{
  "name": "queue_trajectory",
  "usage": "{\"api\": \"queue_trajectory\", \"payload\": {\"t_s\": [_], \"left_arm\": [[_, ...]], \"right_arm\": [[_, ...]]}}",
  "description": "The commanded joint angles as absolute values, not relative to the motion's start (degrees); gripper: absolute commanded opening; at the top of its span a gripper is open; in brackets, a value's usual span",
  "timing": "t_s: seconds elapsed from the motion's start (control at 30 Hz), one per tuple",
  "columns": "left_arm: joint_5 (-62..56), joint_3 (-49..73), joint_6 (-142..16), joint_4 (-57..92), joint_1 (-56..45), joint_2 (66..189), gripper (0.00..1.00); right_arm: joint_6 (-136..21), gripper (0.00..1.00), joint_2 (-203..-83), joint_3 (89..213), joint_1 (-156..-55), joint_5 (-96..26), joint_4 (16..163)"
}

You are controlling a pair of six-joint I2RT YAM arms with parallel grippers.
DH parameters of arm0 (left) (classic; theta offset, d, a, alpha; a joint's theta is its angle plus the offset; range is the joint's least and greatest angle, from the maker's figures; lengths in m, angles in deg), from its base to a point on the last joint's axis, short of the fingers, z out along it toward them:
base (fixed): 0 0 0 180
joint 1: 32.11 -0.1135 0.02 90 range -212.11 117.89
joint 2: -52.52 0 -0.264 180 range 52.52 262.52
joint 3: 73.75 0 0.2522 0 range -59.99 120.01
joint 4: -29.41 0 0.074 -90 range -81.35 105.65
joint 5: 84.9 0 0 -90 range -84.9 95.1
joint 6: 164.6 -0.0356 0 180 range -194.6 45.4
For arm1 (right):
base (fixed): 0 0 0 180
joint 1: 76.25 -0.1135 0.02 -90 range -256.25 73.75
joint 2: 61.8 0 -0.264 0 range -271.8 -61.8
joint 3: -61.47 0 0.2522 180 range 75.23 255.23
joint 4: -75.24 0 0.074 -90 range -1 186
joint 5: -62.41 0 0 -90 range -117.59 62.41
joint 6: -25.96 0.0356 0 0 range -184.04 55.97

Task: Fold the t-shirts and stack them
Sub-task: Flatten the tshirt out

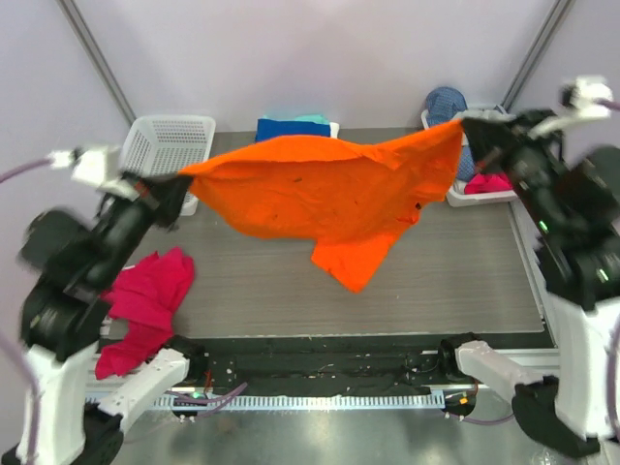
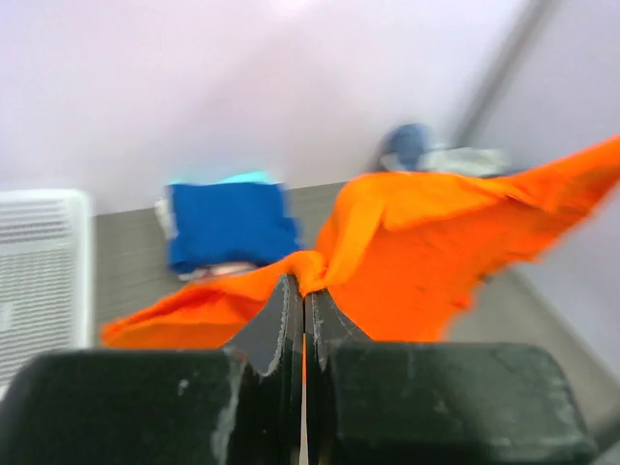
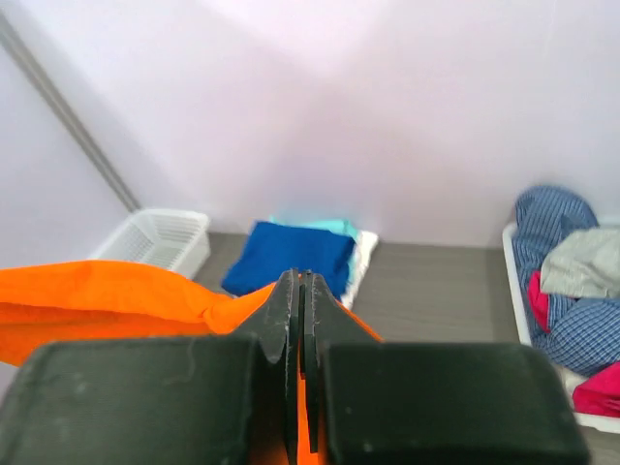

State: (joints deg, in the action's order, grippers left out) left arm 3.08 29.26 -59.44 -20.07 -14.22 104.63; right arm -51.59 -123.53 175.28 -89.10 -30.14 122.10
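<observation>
A bright orange t-shirt with a few dark specks hangs stretched in the air between both arms, one sleeve drooping toward the table. My left gripper is shut on its left edge; the left wrist view shows the orange cloth pinched between the jaws. My right gripper is shut on its right edge, with orange cloth at the jaws. A folded stack with the royal blue shirt on top of pale teal and white sits at the table's back; it also shows in the right wrist view.
A white mesh basket stands at the back left. A white tray at the back right holds a blue checked garment, grey and pink cloth. A crimson garment lies at the table's left front edge.
</observation>
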Motion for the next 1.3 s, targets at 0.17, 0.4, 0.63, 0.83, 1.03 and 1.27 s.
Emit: {"api": "queue_trajectory", "payload": {"t_s": [0.17,0.4,0.63,0.83,1.03,1.27], "left_arm": [[10.55,34.21,-48.94,-42.53,-10.22,85.04,0.0],[9.58,44.69,-53.49,-38.59,-14.1,88.11,0.0],[11.25,18.29,-57.72,-14.63,-14.18,91.53,0.0],[14.06,-1.68,-61.5,4.62,-14.53,103.54,0.0],[10.02,-7.43,-61.24,20.9,-20.41,122.36,0.0],[9.76,0.46,-61.86,25.06,-22.71,145.91,0.0]], "right_arm": [[-48.39,0.01,-108.38,184.72,-90.4,-35.23,137.25],[-48.57,0.01,-110.22,194.06,-90.4,-28.41,133.66],[-50.32,0.01,-111.72,174.58,-90.4,-16.8,119.78],[-51.29,0.01,-120.39,150.16,-90.4,-14.32,100.64],[-49.54,0.01,-134.29,138.89,-88.48,-17.3,84.48],[-46.55,0.01,-152.21,137.9,-86.28,-20.29,75.56]]}}
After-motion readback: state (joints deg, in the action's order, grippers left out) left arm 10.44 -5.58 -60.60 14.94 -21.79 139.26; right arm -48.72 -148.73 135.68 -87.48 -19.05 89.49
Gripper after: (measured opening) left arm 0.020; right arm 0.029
